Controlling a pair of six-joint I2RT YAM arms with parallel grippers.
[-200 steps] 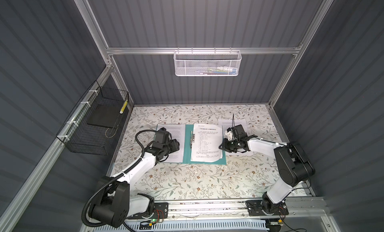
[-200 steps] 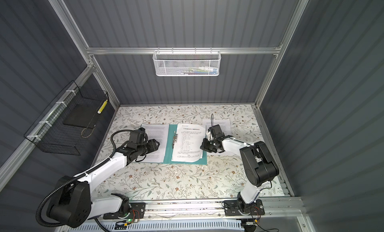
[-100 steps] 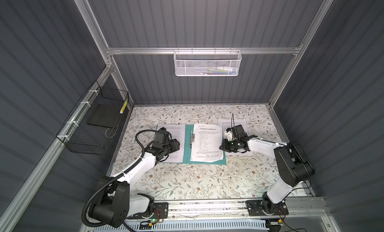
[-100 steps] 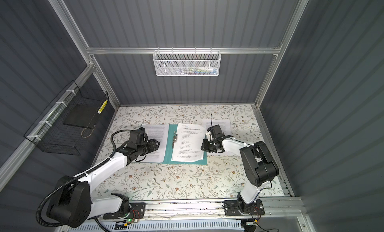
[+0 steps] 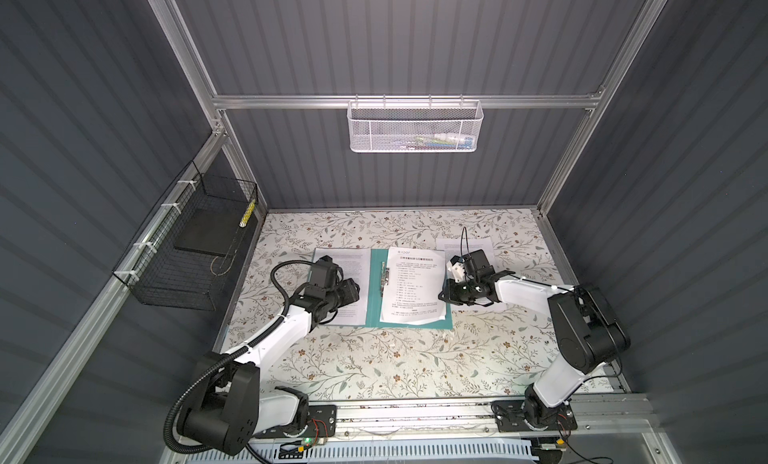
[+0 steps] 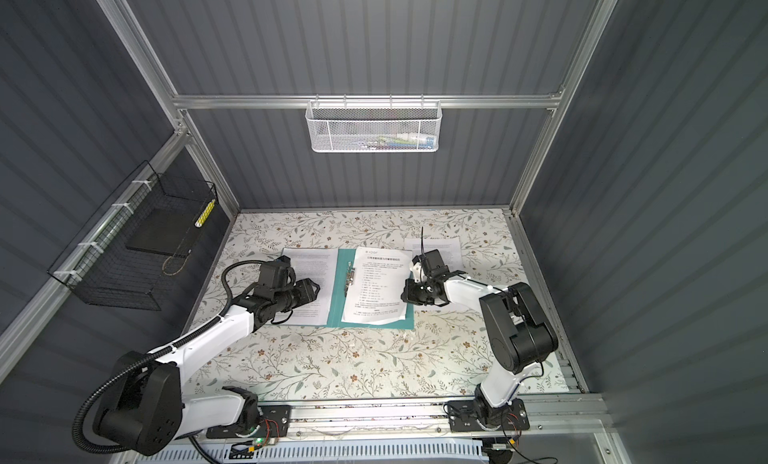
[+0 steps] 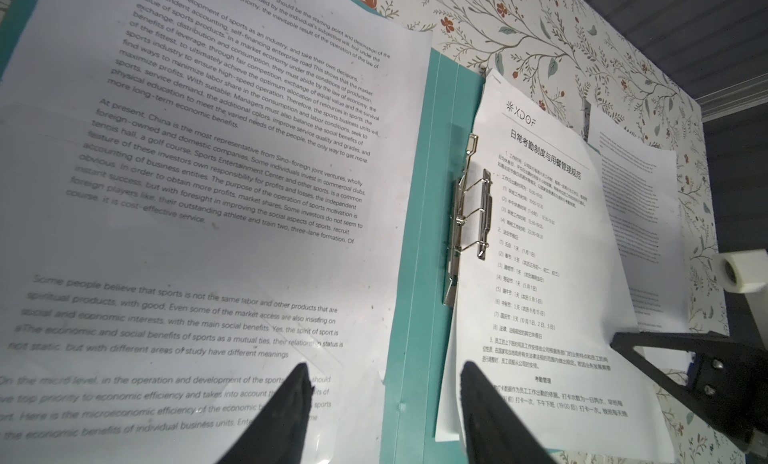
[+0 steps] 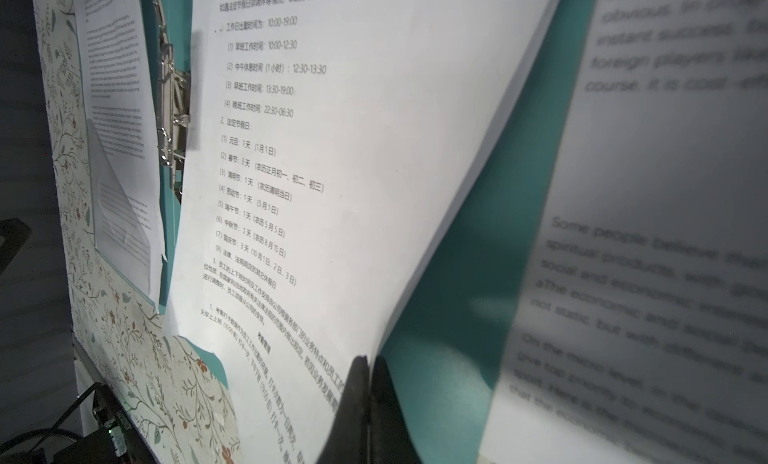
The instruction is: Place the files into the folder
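The teal folder [image 5: 374, 308] lies open on the floral table, its metal clip [image 7: 469, 208] along the spine. A text sheet [image 5: 349, 258] lies on its left half. The titled sheet [image 5: 413, 287] lies on its right half. My right gripper [image 8: 369, 366] is shut on that sheet's right edge, which curls up off the folder [image 8: 457, 296]. My left gripper [image 7: 384, 370] is open just above the left sheet [image 7: 232, 192], close to the spine, with nothing between its fingers. In both top views another sheet [image 6: 449, 246] lies on the table behind the right gripper [image 6: 404, 296].
A white mesh basket [image 5: 415, 127] hangs on the back wall. A black wire basket [image 5: 166, 275] on the left wall holds a dark slab [image 5: 203, 233]. Aluminium posts stand at the back corners, and a rail [image 5: 415, 412] runs along the front edge.
The right gripper's jaws have closed the last bit on the titled sheet's edge. Both arms stay where they were.
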